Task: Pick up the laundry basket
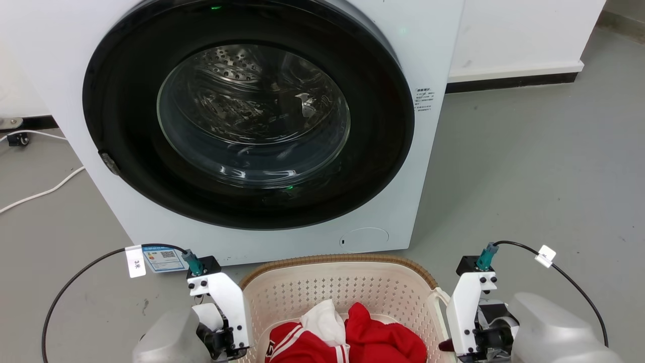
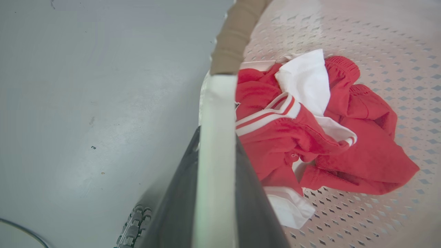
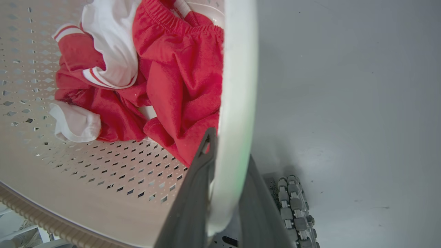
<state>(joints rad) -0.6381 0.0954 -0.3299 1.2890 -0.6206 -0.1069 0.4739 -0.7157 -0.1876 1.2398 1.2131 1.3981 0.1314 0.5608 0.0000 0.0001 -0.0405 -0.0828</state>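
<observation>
The laundry basket (image 1: 347,285) sits low in the head view, in front of the washer, cream-white with a brown rim (image 1: 332,259). Red and white clothes (image 1: 378,338) lie inside it. In the left wrist view my left gripper (image 2: 217,137) is shut on the basket's white loop handle (image 2: 215,103), one dark finger on each side. The right wrist view shows my right gripper (image 3: 229,148) shut the same way on the other white handle (image 3: 237,86). Both wrists (image 1: 221,307) (image 1: 471,307) flank the basket's sides. Whether the basket is off the floor I cannot tell.
A white front-loading washer (image 1: 433,166) with a closed round glass door (image 1: 252,116) stands just beyond the basket. A white cable (image 1: 40,192) lies on the grey floor at the left. Open grey floor (image 1: 544,166) stretches to the right, up to a baseboard (image 1: 509,82).
</observation>
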